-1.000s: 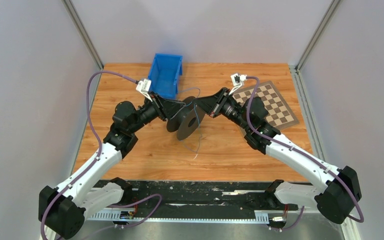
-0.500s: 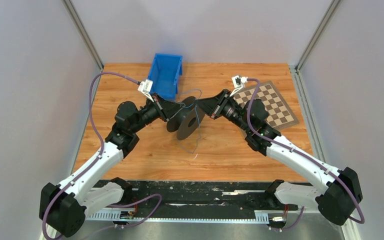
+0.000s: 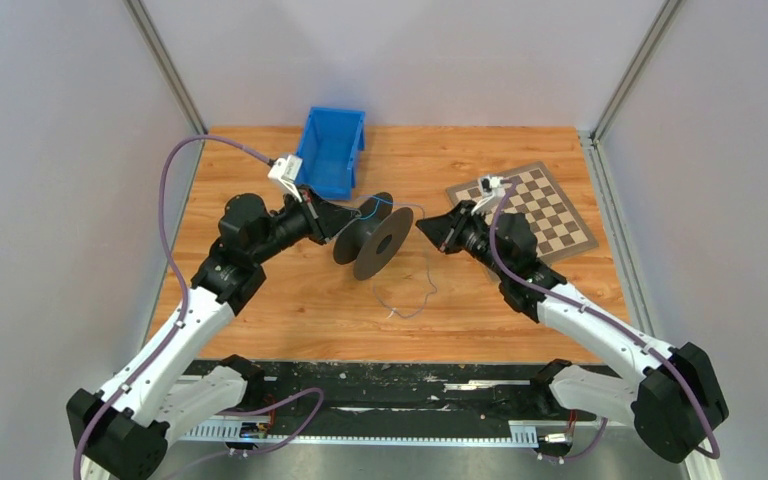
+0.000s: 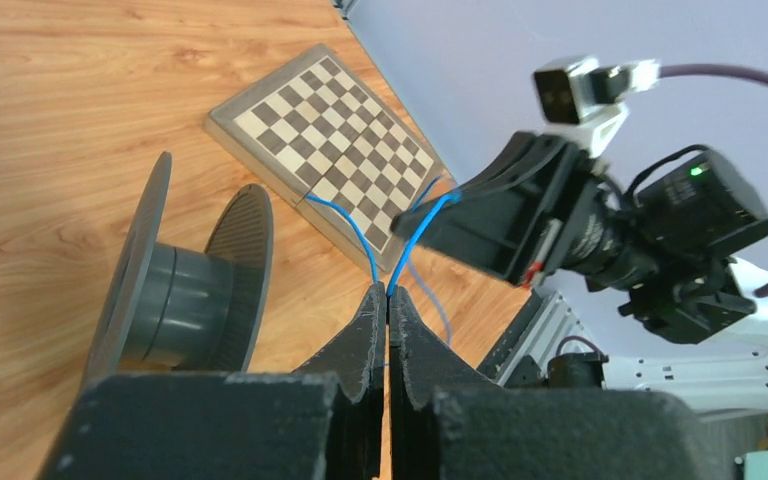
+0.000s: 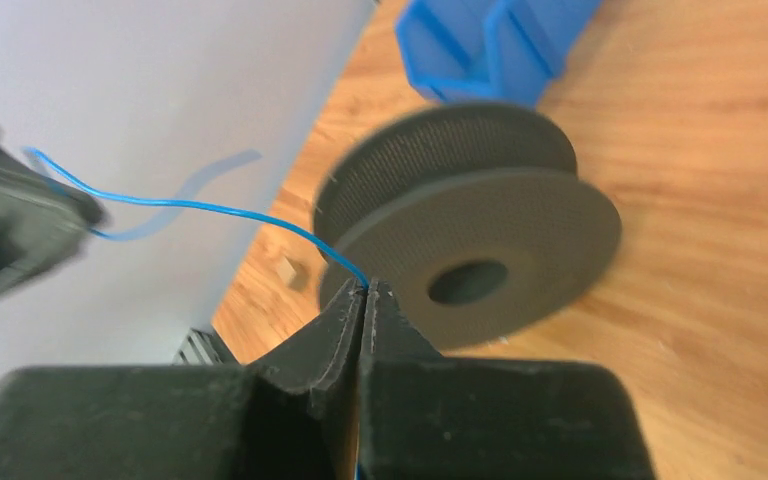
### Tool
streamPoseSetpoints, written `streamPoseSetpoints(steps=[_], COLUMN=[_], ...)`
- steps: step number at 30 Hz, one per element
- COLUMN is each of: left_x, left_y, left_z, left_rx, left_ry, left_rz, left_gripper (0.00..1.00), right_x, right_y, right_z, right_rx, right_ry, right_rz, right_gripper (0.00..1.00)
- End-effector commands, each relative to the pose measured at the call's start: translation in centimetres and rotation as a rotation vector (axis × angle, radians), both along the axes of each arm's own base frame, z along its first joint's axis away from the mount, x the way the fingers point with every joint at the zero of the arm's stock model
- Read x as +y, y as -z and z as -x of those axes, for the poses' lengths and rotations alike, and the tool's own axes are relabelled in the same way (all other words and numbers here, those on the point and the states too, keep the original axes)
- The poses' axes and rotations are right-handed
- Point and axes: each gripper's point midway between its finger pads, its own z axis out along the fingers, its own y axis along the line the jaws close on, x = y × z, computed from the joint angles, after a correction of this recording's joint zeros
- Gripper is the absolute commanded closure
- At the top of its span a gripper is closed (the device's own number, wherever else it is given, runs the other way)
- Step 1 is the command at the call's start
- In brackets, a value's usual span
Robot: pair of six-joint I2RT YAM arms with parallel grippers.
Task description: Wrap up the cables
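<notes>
Cable (image 5: 210, 207) spans left end effector (image 4: 388, 295) to right end effector (image 5: 365, 290) — both clamped.

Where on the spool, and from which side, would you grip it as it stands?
Probably the top rim of the near flange, from above. The spool stands on its edges, discs upright, so that thin rim suits a pinch across the disc, reaching into the gap over the hub.
</notes>
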Motion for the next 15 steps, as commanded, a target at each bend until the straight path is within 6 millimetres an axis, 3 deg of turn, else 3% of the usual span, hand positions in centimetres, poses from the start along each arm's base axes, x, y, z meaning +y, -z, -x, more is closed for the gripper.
streamPoseSetpoints(steps=[1,10,15], left_x=[1.1,1.3,1.2], left_y=[-1.7,-2.6,-1.9], left_z=[0.6,0.1,0.1], left_rx=[-0.037,-0.018,-0.004], left_ry=[-0.014,0.009,0.034], left_rz=[-0.056,0.000,-0.062], left_gripper=[1.00,1.00,1.00], right_x=[-0.7,-1.4,-1.0], right_y=[3.8,5.8,4.6], right_z=[0.5,0.7,1.2], right_rx=[0.039,0.053,0.015], right_ry=[0.012,0.025,-0.019], right_rz=[0.082,0.147,0.151], right_gripper=[1.00,1.00,0.97])
